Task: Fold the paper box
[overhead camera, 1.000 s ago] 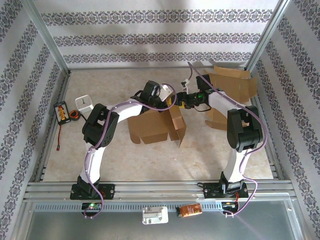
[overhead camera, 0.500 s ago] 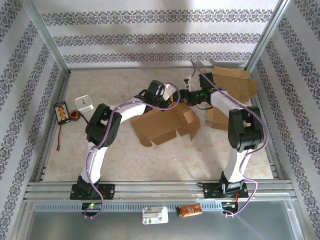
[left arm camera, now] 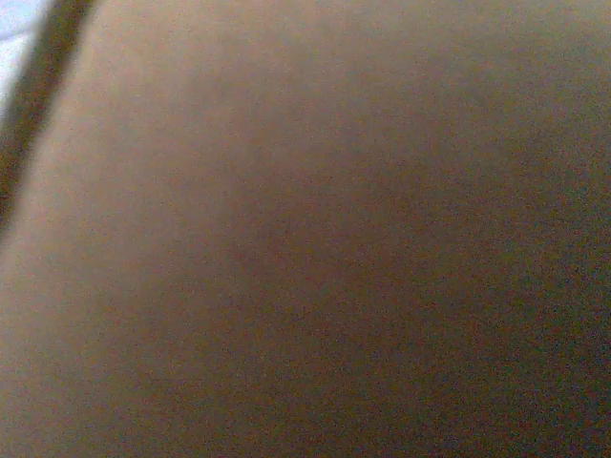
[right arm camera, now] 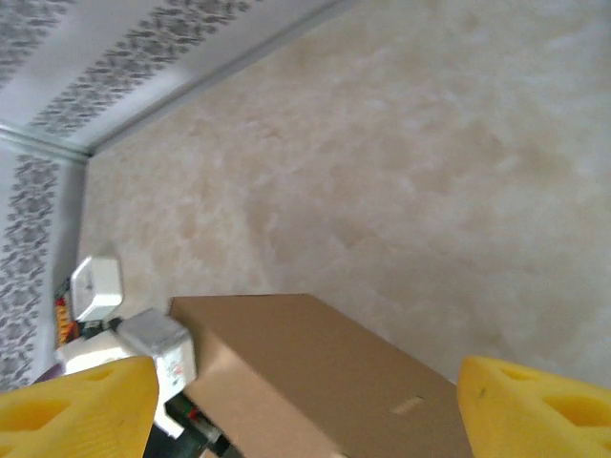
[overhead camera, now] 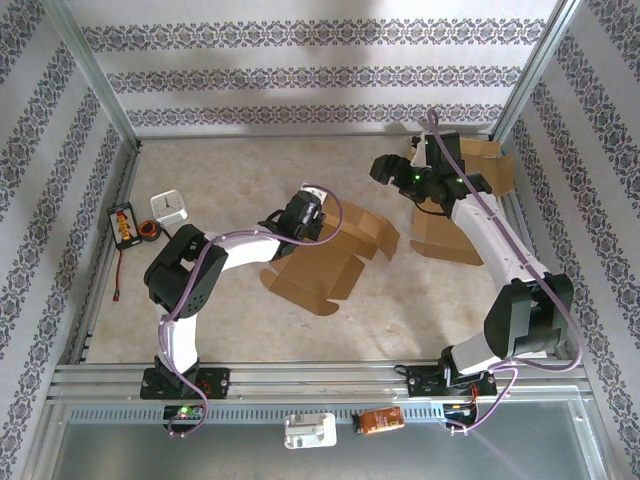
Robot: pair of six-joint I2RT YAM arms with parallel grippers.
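Beige table (overhead camera: 420,320), paper box (overhead camera: 325,268), patterned walls (overhead camera: 300,75)

Left arm (overhead camera: 235,245) bent low, right claw (right arm camera: 305,401) spread wide

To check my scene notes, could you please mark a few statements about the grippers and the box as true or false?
1. The right gripper is open and empty. True.
2. The left gripper is at the box. True.
3. The right gripper touches the box. False: it hangs apart from it, toward the far right.
4. The white object sits right of the box. False: it is on the left.
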